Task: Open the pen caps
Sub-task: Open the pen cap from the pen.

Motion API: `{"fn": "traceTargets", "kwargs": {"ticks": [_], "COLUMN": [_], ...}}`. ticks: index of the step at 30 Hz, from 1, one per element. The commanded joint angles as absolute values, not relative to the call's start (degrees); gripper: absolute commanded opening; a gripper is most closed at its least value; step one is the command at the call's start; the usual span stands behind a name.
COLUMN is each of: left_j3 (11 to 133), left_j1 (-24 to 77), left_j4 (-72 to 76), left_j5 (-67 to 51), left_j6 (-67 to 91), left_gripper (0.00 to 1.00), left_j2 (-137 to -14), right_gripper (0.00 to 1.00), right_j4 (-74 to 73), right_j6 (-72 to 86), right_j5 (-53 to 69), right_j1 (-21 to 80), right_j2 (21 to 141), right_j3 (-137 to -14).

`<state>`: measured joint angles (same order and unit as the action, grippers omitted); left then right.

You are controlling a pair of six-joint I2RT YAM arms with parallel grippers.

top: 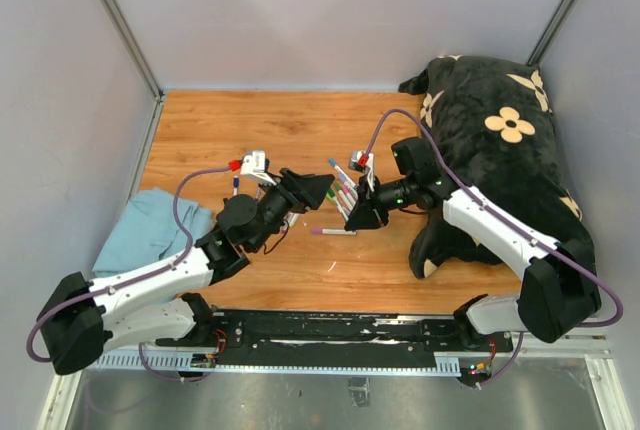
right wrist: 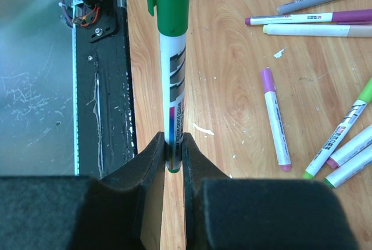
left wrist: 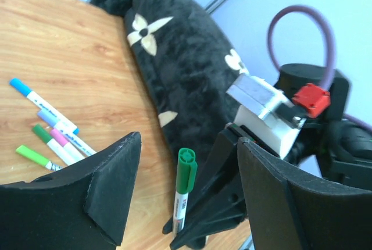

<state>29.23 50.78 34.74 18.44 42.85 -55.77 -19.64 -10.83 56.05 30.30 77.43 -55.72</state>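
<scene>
My right gripper [right wrist: 174, 145] is shut on the lower end of a white pen barrel [right wrist: 172, 81], which points away from it. The green pen cap [right wrist: 172, 0] sits on the barrel's far end. In the left wrist view that green cap [left wrist: 186, 171] stands between the spread fingers of my open left gripper [left wrist: 187, 145], clear of both pads. Seen from above, the left gripper [top: 318, 188] and right gripper [top: 362, 212] face each other mid-table. Several capped pens lie loose: blue cap [left wrist: 20, 86], green cap [left wrist: 40, 132], purple cap [right wrist: 268, 79].
A black plush cushion with cream flowers [top: 500, 150] fills the right side, close behind the right arm. A light blue cloth [top: 150, 225] lies at the left edge. One pen [top: 333, 232] lies on the wood below the grippers. Grey walls close in the table.
</scene>
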Motion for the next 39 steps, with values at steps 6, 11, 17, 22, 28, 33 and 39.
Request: {"fn": "traceTargets", "kwargs": {"ticks": [6,11,17,22,28,33,39], "left_j3": [38.20,38.62,38.34,37.40,31.94,29.71,27.15], "left_j1": [55.62,55.74,55.73,55.68,55.73,55.72,55.72], "left_j4": [22.79,22.05,22.06,23.04,33.93,37.26,43.27], "left_j5": [29.16,29.98,28.98,26.72,20.62,18.56,17.65], "left_j6": [42.03,43.02,43.65,44.86,44.32,43.83,44.21], "left_gripper": [0.53,0.42,0.10,0.00,0.00,0.00,0.00], "left_j2": [-64.48,-65.23,-65.44,-65.14,-63.24,-62.10,-61.97], "right_gripper": [0.03,0.04,0.06,0.09,0.43,0.44,0.40], "right_j4": [-22.05,-22.30,-22.48,-22.57,-19.90,-14.80,-8.76], "right_j6": [-14.12,-14.41,-14.90,-15.01,-8.89,-3.92,0.43], "right_j5": [52.54,51.64,50.48,50.60,58.45,61.52,62.63], "right_j1": [31.35,31.45,31.71,31.88,31.82,31.79,31.99], "right_j2": [75.67,75.63,75.51,75.51,77.74,78.29,78.50], "right_j3": [-57.70,-57.76,-57.82,-57.92,-58.26,-56.51,-53.63]}}
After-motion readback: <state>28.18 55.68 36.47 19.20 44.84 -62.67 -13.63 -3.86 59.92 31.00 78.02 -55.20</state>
